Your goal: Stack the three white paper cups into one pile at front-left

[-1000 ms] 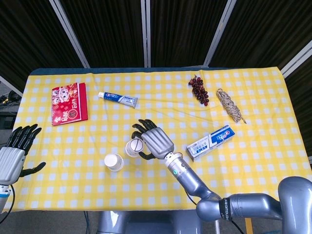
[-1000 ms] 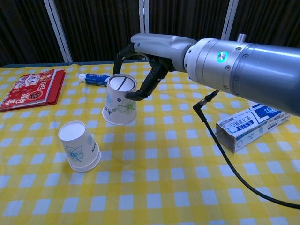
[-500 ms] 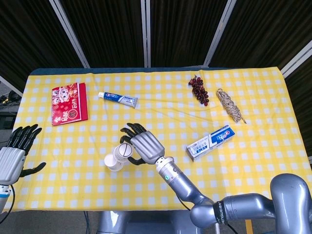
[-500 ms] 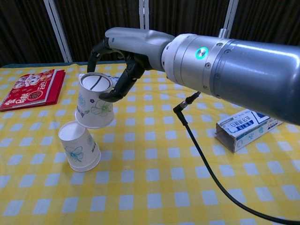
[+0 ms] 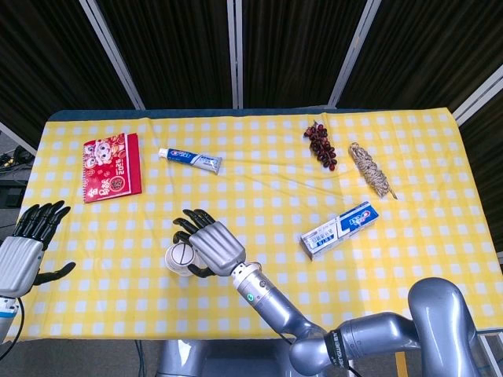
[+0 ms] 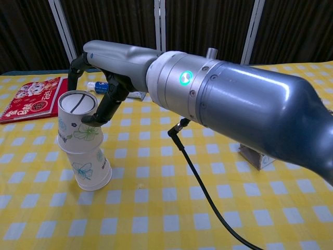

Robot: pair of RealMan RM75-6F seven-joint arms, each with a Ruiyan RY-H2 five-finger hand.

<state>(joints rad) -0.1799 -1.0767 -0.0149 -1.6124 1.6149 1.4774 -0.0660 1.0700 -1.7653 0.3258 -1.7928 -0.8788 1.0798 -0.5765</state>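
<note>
My right hand (image 5: 211, 245) grips an upside-down white paper cup (image 6: 78, 124) with a floral print, fingers wrapped round its upper part. It hangs slightly tilted, directly over a second upside-down floral cup (image 6: 91, 172) standing at the front left of the yellow checked table (image 5: 259, 196). The held cup's rim overlaps the standing cup's top. From the head view the two cups merge into one white cup (image 5: 179, 258) beside the hand. My right hand (image 6: 112, 62) reaches in from the right in the chest view. My left hand (image 5: 23, 253) hovers off the table's left edge, fingers spread and empty.
A red notebook (image 5: 111, 166) lies at the back left, with a toothpaste tube (image 5: 191, 159) to its right. A toothpaste box (image 5: 339, 229) lies right of centre. Dark berries (image 5: 321, 144) and a rope bundle (image 5: 371, 170) sit at the back right.
My right hand has carried the cup leftward and toward the front, from beside the standing cup to directly over it. The left hand has stayed still.
</note>
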